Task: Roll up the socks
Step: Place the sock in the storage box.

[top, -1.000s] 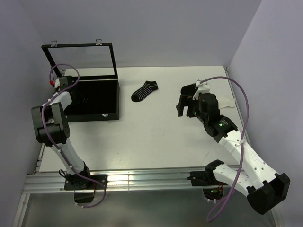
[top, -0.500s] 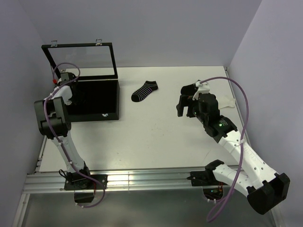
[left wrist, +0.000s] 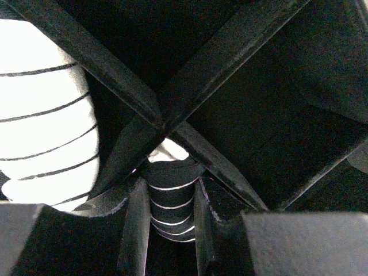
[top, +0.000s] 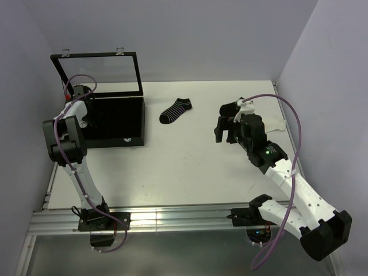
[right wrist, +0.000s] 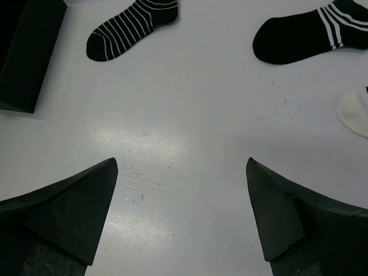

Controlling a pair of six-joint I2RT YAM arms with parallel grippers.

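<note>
We work over a flat white table [top: 190, 167]. At its left rear stands a black rectangular box [top: 123, 138] with a raised glass lid, and black crossing dividers [left wrist: 161, 115] split the inside into cells.

The left gripper [left wrist: 171, 184] reaches down into that box. Its fingers [left wrist: 135, 230] are clenched on a rolled black sock with white stripes [left wrist: 169, 210], which sits just below the crossing of the dividers. In the next cell to the left lies a rolled white sock with thin black stripes [left wrist: 46, 115].

The right gripper [right wrist: 181, 167] hovers over bare table with its jaws spread wide and holds nothing. Three flat socks lie beyond it:
- a black ankle sock with white stripes [right wrist: 132, 26]
- a black sock with a white-banded cuff [right wrist: 299, 34]
- the toe of a white sock [right wrist: 356, 112], near the right edge

We judge the step in hand to be seating the bundle in its cell. To do it well, we should:
- centre it clear of the divider walls
- lower it until it rests on the floor of the cell
- only then let the fingers part, so the roll does not spring loose
- lift straight up, without brushing the neighbouring white roll
</note>
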